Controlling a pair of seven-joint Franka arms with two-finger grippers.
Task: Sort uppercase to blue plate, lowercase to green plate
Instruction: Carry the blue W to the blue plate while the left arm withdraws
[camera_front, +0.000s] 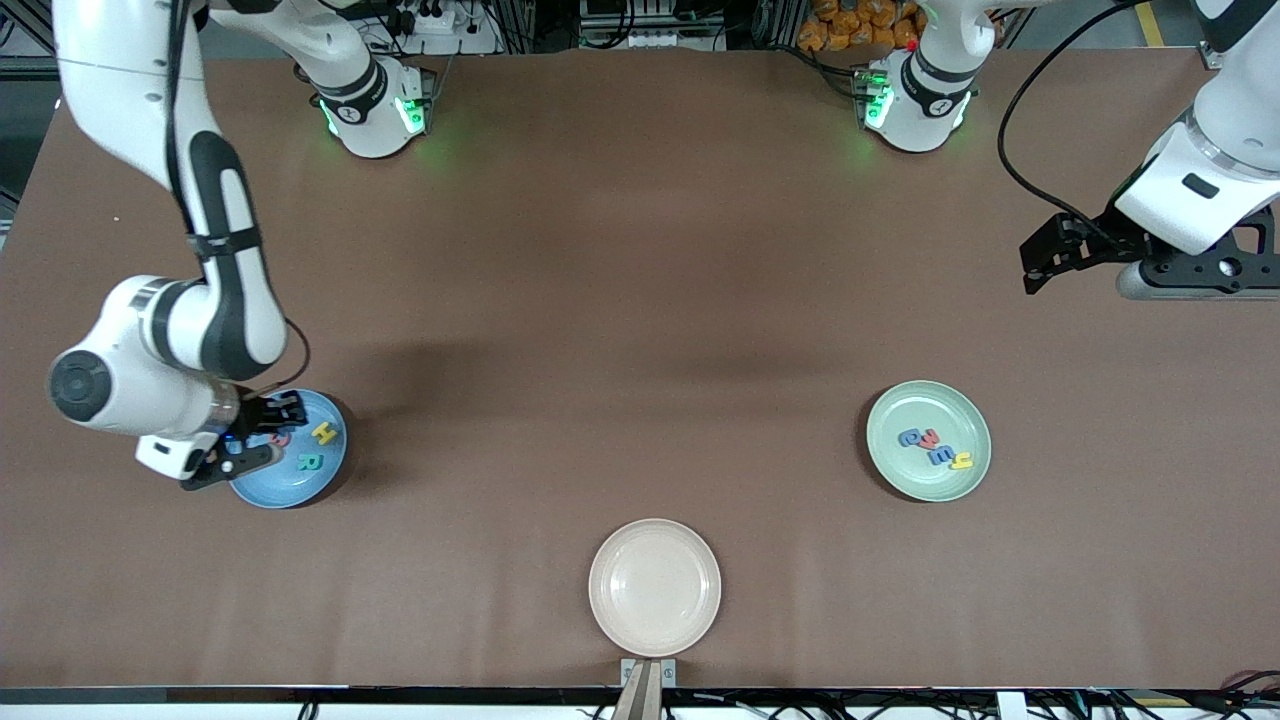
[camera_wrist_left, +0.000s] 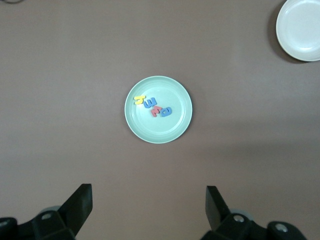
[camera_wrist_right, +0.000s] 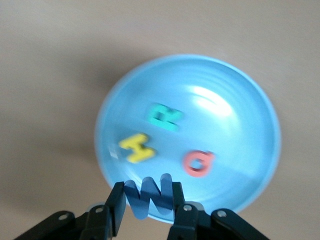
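Note:
My right gripper (camera_front: 270, 422) (camera_wrist_right: 147, 196) hangs over the edge of the blue plate (camera_front: 300, 485) (camera_wrist_right: 235, 125), shut on the blue W (camera_wrist_right: 150, 192), which stands upright between its fingers. On the plate lie the yellow H (camera_front: 323, 433) (camera_wrist_right: 136, 148), the teal R (camera_front: 309, 462) (camera_wrist_right: 165, 117) and the red Q (camera_wrist_right: 198, 163). The green plate (camera_front: 905, 405) (camera_wrist_left: 175, 95) carries the lowercase letters: blue a (camera_front: 912, 437) (camera_wrist_left: 165, 111), red w (camera_front: 930, 440) (camera_wrist_left: 157, 111), blue m (camera_front: 942, 456) (camera_wrist_left: 150, 104) and yellow h (camera_front: 962, 461) (camera_wrist_left: 139, 100). My left gripper (camera_front: 1040, 265) (camera_wrist_left: 149, 200) waits open and empty, high above the table at its own arm's end.
A cream plate (camera_front: 655, 587) (camera_wrist_left: 300, 27) with nothing on it lies near the table's front edge, between the two coloured plates. The brown table top (camera_front: 620, 320) stretches bare between the plates and the arm bases.

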